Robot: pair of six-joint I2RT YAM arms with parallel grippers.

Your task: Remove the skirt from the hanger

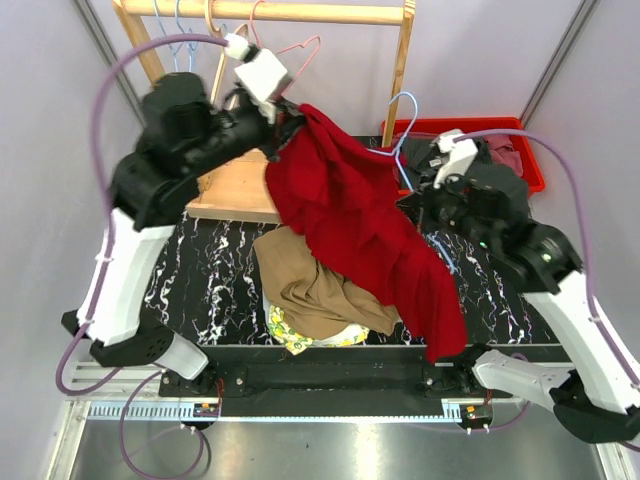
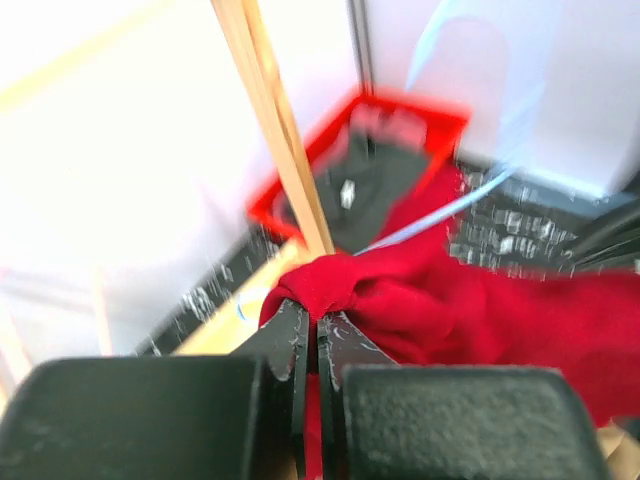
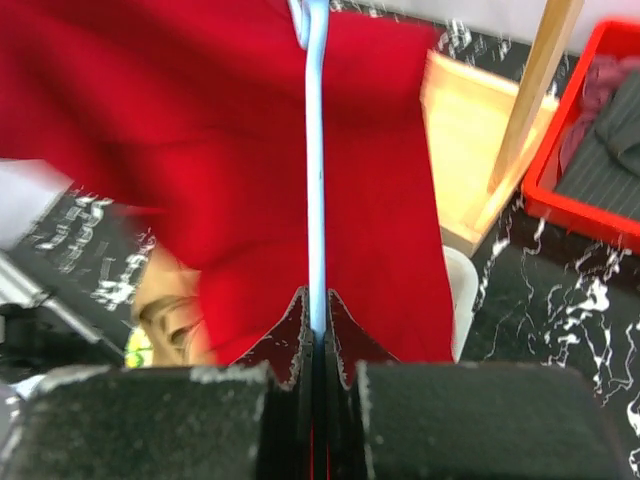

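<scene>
while your left gripper [image 2: 318, 338] pinches the skirt [image 1: 355, 215] at its far-left end, your right gripper [image 3: 316, 318] clamps the hanger [image 3: 316, 170] to its right; pull leftward.

No word, number, brand or sign can be read in any of the three views; the red skirt [image 1: 360, 230] shows no legible label or print. A small pale mark on the dark garment [image 2: 385, 178] in the red bin [image 2: 420, 105] is too blurred to make out.
</scene>
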